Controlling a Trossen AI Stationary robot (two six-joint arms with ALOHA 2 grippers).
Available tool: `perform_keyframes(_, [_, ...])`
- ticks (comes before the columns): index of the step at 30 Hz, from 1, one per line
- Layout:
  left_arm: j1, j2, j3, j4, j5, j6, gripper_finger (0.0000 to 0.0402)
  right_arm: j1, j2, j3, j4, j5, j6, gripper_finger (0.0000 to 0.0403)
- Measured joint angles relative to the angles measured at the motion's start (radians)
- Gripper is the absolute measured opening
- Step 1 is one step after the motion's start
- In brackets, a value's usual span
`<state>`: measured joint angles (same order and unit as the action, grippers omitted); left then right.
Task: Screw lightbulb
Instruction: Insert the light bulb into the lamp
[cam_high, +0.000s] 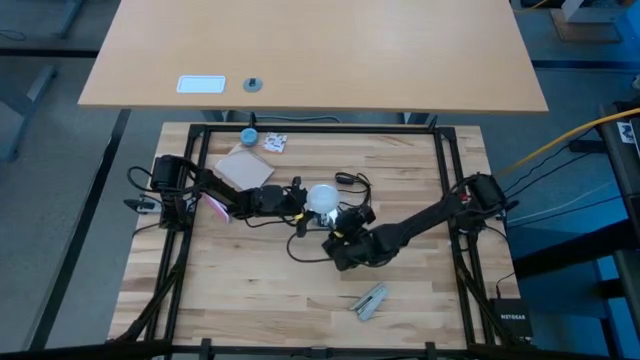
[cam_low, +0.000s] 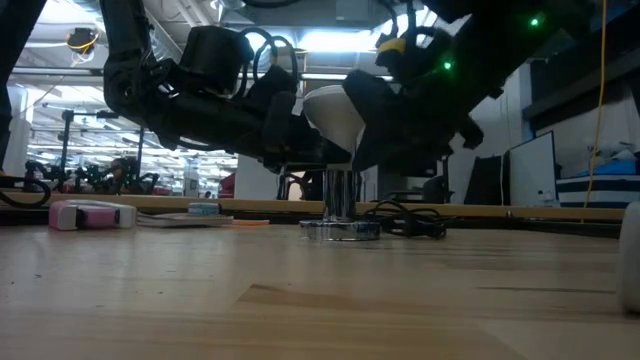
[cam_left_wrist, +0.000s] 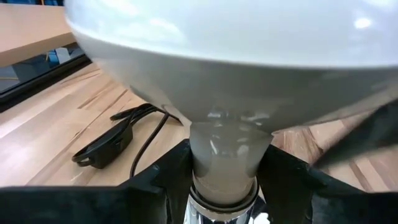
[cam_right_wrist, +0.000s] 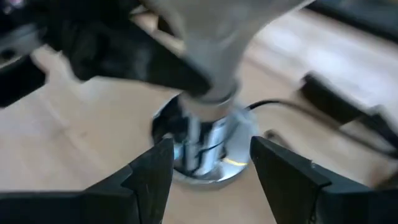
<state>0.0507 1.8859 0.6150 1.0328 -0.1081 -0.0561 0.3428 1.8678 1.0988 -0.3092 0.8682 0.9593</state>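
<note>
Right at the middle of the table, the left gripper (cam_left_wrist: 224, 180) has its two dark fingers (cam_left_wrist: 158, 177) pinched around the narrow neck of the lightbulb (cam_left_wrist: 230, 81), globe up, neck down. That neck sits in the top of a shiny chrome socket post (cam_low: 341, 195), which stands on a round silver base (cam_low: 340, 230) on the wooden table (cam_high: 250, 290). Across from it, the right gripper (cam_right_wrist: 208, 165) has its fingers spread wide, one on each side of the chrome post, up near the top, touching nothing that shows. A black cord (cam_left_wrist: 134, 134) with an inline switch trails away over the wood. Farther off lie a cardboard piece (cam_high: 245, 167), a small blue cap (cam_high: 248, 136) and a grey clip (cam_high: 370, 301).
</note>
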Motion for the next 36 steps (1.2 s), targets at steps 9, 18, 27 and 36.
perform_keyframes(9, [0.001, 0.000, 0.000, 0.003, 0.004, -0.020, 0.0156, -0.018, 0.107, 0.000, 0.107, -0.100, 0.003, 0.0225])
perform_keyframes(18, [0.003, 0.000, 0.000, 0.002, 0.023, -0.019, 0.0157, -0.046, 0.170, 0.006, 0.107, -0.049, 0.069, 0.0225])
perform_keyframes(27, [0.006, 0.000, 0.000, -0.001, -0.008, -0.014, 0.0157, -0.096, 0.172, 0.004, 0.062, -0.013, 0.098, 0.0225])
perform_keyframes(36, [0.006, 0.000, 0.000, -0.002, 0.004, -0.014, 0.0157, -0.105, 0.173, 0.003, 0.014, 0.008, 0.126, 0.0225])
